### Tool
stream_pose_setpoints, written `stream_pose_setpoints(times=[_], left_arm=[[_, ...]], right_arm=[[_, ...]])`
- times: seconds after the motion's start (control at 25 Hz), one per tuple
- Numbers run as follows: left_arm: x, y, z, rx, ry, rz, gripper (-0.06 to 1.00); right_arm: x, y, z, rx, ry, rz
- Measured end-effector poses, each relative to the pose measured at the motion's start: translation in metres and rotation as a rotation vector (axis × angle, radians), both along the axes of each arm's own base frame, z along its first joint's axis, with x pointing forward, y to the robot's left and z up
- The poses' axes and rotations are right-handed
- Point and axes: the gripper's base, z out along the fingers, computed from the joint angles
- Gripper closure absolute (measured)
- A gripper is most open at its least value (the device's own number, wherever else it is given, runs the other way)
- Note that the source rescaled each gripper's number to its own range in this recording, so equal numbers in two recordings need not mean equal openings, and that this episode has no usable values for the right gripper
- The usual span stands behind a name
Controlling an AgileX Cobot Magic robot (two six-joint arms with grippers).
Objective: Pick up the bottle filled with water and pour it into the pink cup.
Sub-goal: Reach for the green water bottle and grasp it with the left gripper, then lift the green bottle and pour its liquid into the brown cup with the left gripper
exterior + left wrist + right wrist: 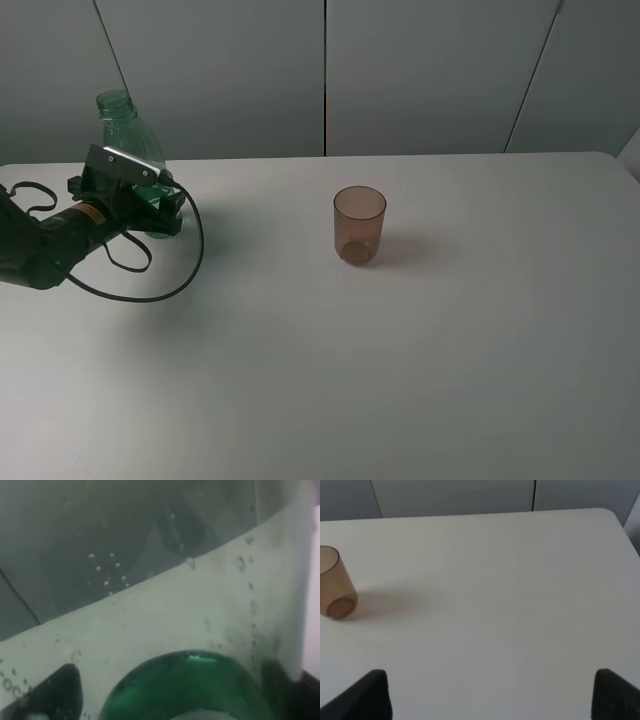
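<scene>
One bottle (122,122), one pink cup (359,226), one table (420,380), one left hand (148,212), one right hand (490,695)

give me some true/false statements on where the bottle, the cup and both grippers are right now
1. The pink cup stands upright on the table. True.
2. The bottle is tipped over the cup. False: it stands upright, well apart from the cup, on the left arm's side.
3. The left gripper is at the bottle's lower body. True.
4. The right gripper holds the cup. False: its jaws are wide open with nothing between them, and the cup sits off to one side.
5. The bottle wears a cap. False: its threaded neck is open.
</scene>
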Motion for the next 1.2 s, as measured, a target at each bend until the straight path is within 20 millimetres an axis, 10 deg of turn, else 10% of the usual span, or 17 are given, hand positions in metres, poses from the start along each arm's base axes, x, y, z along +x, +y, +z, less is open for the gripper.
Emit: stream_pose_setpoints(times=[0.24,0.28,0.36,0.4,0.76,1.2], left_arm=[[0.004,-0.001,0.002,-0.03,-0.012,0.0,-0.03],[0.004,-0.001,0.003,-0.03,-0.014,0.0,0.09],[0.004,-0.001,0.003,-0.038,-0.014,-0.001,0.75],[0.004,-0.001,0.003,-0.038,-0.014,-0.001,0.92],[0.007,-0.004,0.005,-0.043,-0.012,-0.02,0.92],[0.068,-0.059,0.084,0.071,-0.259,-0.292,0.92]], right_arm=[[0.0,0.0,0.0,0.0,0.0,0.0],[0.0,0.0,0.0,0.0,0.0,0.0],[0.0,0.0,0.0,0.0,0.0,0.0],[0.0,0.0,0.0,0.0,0.0,0.0],[0.0,0.0,0.0,0.0,0.0,0.0],[0.0,0.0,0.0,0.0,0.0,0.0]])
